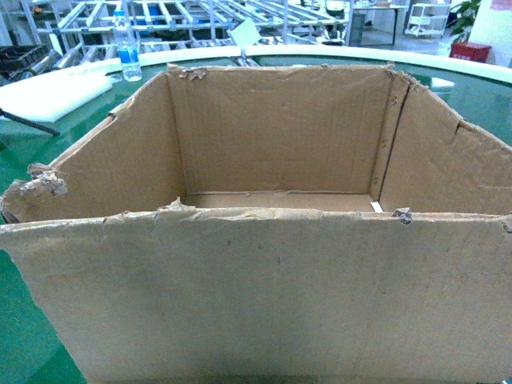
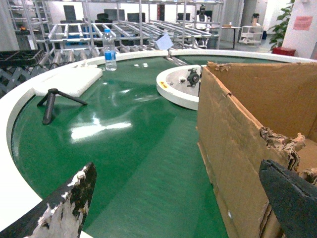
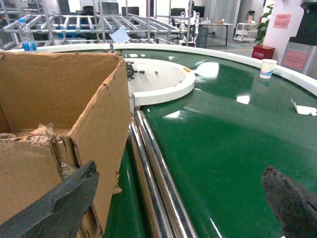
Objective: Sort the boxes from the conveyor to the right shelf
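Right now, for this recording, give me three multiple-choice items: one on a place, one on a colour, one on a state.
1. Where does the clear plastic water bottle stand?
A. inside the box
B. at the belt's far rim
C. on the floor

2. What colour is the curved glossy conveyor belt?
A. green
B. black
C. blue

3. The large brown corrugated cardboard box is:
A. taped shut
B. flattened
C. open-topped, edges torn

Answers: B, the bottle stands by the cream rim, beyond the box; A, the belt shows green in all views; C, the head view looks into the box past ragged edges.
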Tool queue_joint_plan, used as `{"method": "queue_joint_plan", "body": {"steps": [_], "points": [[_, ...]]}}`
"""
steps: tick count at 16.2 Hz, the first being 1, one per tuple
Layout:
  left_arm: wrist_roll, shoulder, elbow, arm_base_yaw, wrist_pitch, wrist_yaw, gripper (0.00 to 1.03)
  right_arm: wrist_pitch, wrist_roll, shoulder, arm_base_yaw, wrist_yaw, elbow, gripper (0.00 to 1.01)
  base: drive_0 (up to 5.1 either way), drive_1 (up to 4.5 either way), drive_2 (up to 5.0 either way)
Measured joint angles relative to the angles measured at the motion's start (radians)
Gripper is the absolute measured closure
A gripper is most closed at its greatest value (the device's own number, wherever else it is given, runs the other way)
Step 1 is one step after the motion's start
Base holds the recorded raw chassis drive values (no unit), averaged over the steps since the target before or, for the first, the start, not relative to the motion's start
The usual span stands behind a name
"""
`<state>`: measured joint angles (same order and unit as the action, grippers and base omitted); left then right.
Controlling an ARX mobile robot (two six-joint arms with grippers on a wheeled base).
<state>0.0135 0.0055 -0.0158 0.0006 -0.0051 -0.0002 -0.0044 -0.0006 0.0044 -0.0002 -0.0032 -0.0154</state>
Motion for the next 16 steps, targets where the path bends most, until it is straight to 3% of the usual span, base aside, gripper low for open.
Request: {"method": "queue_joint_plan", "body": {"steps": [16], "points": [[0.0,0.0,0.0,0.0,0.0,0.0,0.05,0.0,0.0,0.0,0.0,0.0,0.0,0.03,0.0,0.0,0.0]]}}
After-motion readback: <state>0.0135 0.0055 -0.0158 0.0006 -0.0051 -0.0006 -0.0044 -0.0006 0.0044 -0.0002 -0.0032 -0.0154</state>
